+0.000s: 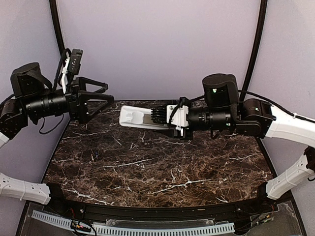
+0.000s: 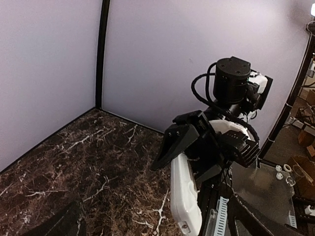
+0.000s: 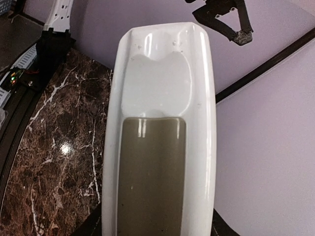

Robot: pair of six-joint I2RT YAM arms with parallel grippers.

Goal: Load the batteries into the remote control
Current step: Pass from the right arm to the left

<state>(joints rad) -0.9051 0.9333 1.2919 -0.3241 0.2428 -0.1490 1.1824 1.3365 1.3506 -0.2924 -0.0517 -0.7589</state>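
Observation:
My right gripper [image 1: 165, 119] is shut on the remote control [image 1: 134, 118], a white handset held level above the back of the table, its grey-brown panel facing up. In the right wrist view the remote control [image 3: 197, 98] stretches away from the camera, and a smooth [image 3: 152, 177], flat grey-brown panel shows in its face. My left gripper [image 1: 109, 93] hangs open and empty at the far left, raised, a hand's width from the remote's free end. The left wrist view shows the remote control [image 2: 184, 191] edge-on in the right gripper's fingers [image 2: 179, 142].
A dark marble table [image 1: 157, 167] with white veins lies under both arms. Purple walls and black frame posts [image 1: 256, 44] close the back and sides. A white slotted cable channel [image 1: 147, 229] runs along the near edge.

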